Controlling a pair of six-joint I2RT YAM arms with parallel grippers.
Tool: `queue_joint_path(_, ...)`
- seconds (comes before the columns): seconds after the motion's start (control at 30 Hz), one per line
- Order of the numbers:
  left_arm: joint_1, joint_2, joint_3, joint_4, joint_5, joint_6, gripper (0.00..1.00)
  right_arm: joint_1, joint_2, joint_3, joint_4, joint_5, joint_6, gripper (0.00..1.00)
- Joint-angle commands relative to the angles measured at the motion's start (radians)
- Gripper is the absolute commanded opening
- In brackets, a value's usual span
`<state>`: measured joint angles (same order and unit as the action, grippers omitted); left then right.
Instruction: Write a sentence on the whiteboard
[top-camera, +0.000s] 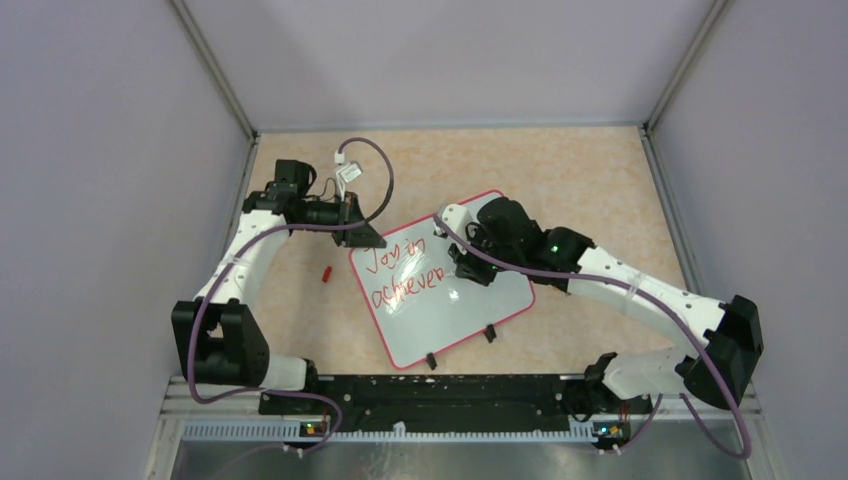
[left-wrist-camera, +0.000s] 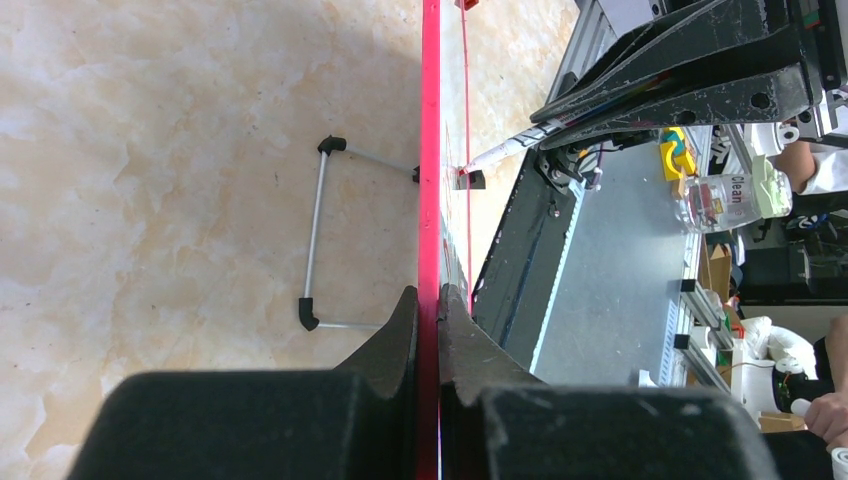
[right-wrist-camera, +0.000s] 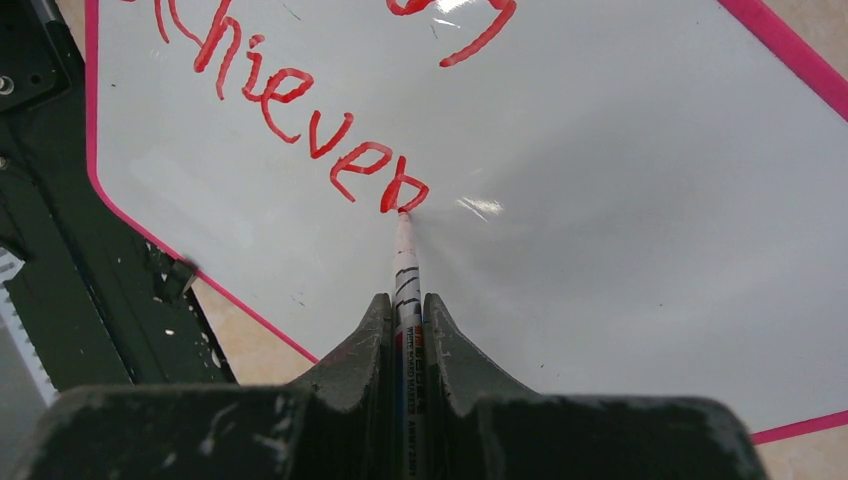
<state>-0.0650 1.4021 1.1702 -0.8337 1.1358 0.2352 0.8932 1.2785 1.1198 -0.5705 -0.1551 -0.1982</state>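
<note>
The whiteboard (top-camera: 450, 310), white with a red-pink frame, lies tilted on the tabletop. Red writing, the sentence (top-camera: 403, 272), reads "Joy in" over "achieven". My left gripper (top-camera: 358, 228) is shut on the whiteboard's far left corner; in the left wrist view the frame edge (left-wrist-camera: 430, 150) runs straight up from between the jaws of that gripper (left-wrist-camera: 430, 300). My right gripper (right-wrist-camera: 406, 305) is shut on a white marker (right-wrist-camera: 405, 270), whose tip touches the whiteboard (right-wrist-camera: 620, 180) at the end of the last red letter (right-wrist-camera: 403, 190).
A small red cap (top-camera: 326, 272) lies on the table left of the board. The board's grey metal legs (left-wrist-camera: 318, 240) show underneath it. The black base rail (top-camera: 440, 390) runs along the near edge. A purple cable (top-camera: 375, 160) loops behind the left arm.
</note>
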Motion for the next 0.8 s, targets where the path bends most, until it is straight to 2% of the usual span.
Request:
queue_joint_path(0.0, 0.004, -0.009, -0.011, 0.009, -0.095, 0.031, 0.00, -0.010, -0.003, 0.025, 0.016, 0.037, -0.005, 0.00)
queue_joint_path(0.4, 0.004, -0.014, -0.016, 0.010, -0.097, 0.033, 0.00, -0.032, 0.013, 0.082, 0.041, 0.087, -0.005, 0.00)
queue_joint_path(0.77, 0.004, -0.008, -0.014, 0.012, -0.096, 0.030, 0.00, -0.040, -0.022, 0.025, 0.001, 0.081, -0.018, 0.00)
